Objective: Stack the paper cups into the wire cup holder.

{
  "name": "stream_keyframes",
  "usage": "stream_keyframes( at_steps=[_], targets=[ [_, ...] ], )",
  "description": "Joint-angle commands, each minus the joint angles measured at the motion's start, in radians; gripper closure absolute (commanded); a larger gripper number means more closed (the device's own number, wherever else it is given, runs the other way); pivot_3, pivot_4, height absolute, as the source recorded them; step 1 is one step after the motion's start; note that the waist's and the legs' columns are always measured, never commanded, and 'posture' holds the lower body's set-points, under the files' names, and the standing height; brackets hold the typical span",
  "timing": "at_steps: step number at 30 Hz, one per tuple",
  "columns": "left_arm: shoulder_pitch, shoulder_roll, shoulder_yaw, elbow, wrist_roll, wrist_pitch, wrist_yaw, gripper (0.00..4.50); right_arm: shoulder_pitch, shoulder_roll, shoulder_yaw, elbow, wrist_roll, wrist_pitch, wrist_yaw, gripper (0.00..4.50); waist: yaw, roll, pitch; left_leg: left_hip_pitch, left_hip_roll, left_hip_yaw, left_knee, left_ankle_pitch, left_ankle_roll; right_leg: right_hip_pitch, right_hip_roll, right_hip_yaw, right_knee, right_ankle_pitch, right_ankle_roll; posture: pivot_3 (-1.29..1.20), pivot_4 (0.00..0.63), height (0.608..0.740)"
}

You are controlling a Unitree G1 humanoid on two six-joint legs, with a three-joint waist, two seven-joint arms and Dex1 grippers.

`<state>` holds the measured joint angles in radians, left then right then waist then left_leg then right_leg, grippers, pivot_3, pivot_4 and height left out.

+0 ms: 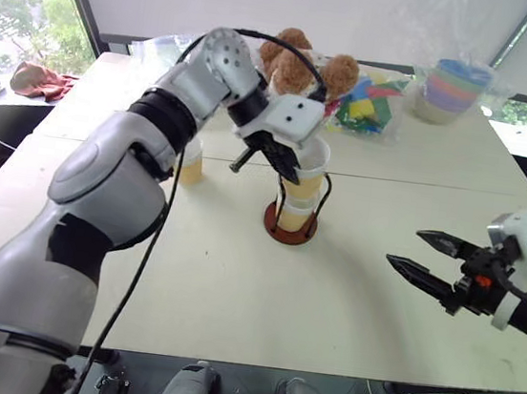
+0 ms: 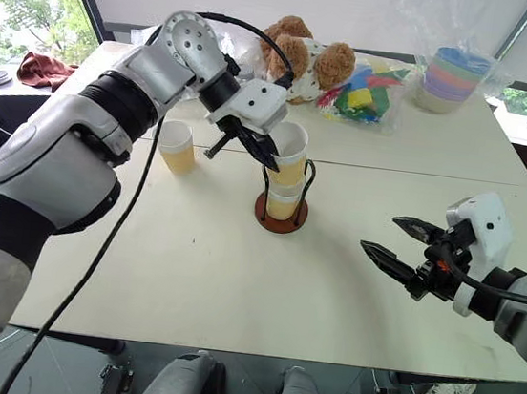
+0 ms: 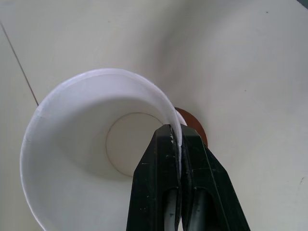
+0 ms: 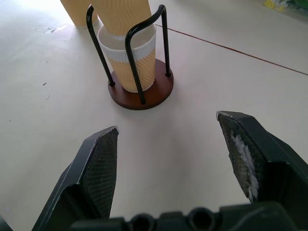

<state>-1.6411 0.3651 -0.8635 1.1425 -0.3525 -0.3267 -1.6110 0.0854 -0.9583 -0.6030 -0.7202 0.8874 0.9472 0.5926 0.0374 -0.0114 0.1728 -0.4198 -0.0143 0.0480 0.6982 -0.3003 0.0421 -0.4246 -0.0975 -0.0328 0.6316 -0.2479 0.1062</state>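
Now the left gripper (image 1: 291,169) pinches the rim of a paper cup (image 2: 289,154), half nested in the cup (image 4: 130,62) inside the wire cup holder (image 4: 140,94) on the counter (image 1: 329,292). If released tilted, it could jam against a wire loop or tip the holder. The right gripper (image 2: 394,244) hovers aside, jaws spread.

Left arm (image 1: 100,196): silver-grey shell segments, black joint bands, perforated round cap near the wrist, black cable looping over it. White wrist housings on both arms. Each end effector, left (image 1: 289,169) and right (image 1: 420,255): two black tapered fingers; right pads cross-hatched, one scuffed white.
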Motion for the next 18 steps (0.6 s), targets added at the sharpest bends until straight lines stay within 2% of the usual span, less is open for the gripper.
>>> stream_keyframes(
  at_steps=[1, 6, 11, 14, 18],
  targets=[
    [-0.043, 0.0, -0.026, -0.016, -0.057, 0.033, -0.003, 3.27, 0.0, 0.007, -0.011, -0.022, -0.009, -0.025, -0.009, 0.96, 0.0, 0.0, 0.0, 0.0, 0.0, 0.0, 0.0, 0.0, 0.0, 0.0, 0.0, 0.0, 0.0, 0.0, 0.0, 0.0, 0.15, 0.74],
    [-0.056, -0.011, 0.003, 0.009, -0.061, 0.024, -0.003, 0.63, 0.0, 0.011, -0.005, -0.018, -0.014, -0.029, -0.013, 0.96, 0.001, 0.0, 0.0, 0.0, 0.0, 0.0, 0.0, 0.0, 0.0, 0.0, 0.0, 0.0, 0.0, 0.0, 0.0, 0.0, 0.15, 0.74],
    [-0.123, -0.005, 0.217, 0.109, 0.01, -0.005, 0.002, 0.63, -0.05, 0.017, 0.034, -0.018, 0.019, -0.031, -0.014, 0.96, -0.001, 0.0, 0.0, 0.0, 0.0, 0.0, 0.001, 0.0, 0.0, 0.0, 0.0, 0.0, 0.0, 0.0, 0.0, 0.0, 0.15, 0.74],
    [-0.116, 0.058, 0.282, 0.13, 0.115, -0.059, 0.075, 0.63, -0.13, 0.044, 0.09, -0.059, 0.112, -0.029, -0.042, 0.96, -0.01, 0.001, 0.0, -0.001, 0.0, 0.0, 0.0, 0.0, 0.0, -0.001, 0.0, 0.0, 0.0, 0.0, 0.0, 0.0, 0.15, 0.74],
    [-0.011, 0.186, 0.359, 0.109, 0.22, -0.063, 0.203, 0.63, -0.291, 0.12, 0.2, -0.087, 0.213, -0.035, -0.167, 0.96, -0.03, 0.001, -0.001, 0.002, 0.002, 0.0, -0.001, 0.0, 0.001, -0.001, 0.001, 0.0, 0.002, 0.0, 0.0, 0.0, 0.15, 0.74]
  ],
)
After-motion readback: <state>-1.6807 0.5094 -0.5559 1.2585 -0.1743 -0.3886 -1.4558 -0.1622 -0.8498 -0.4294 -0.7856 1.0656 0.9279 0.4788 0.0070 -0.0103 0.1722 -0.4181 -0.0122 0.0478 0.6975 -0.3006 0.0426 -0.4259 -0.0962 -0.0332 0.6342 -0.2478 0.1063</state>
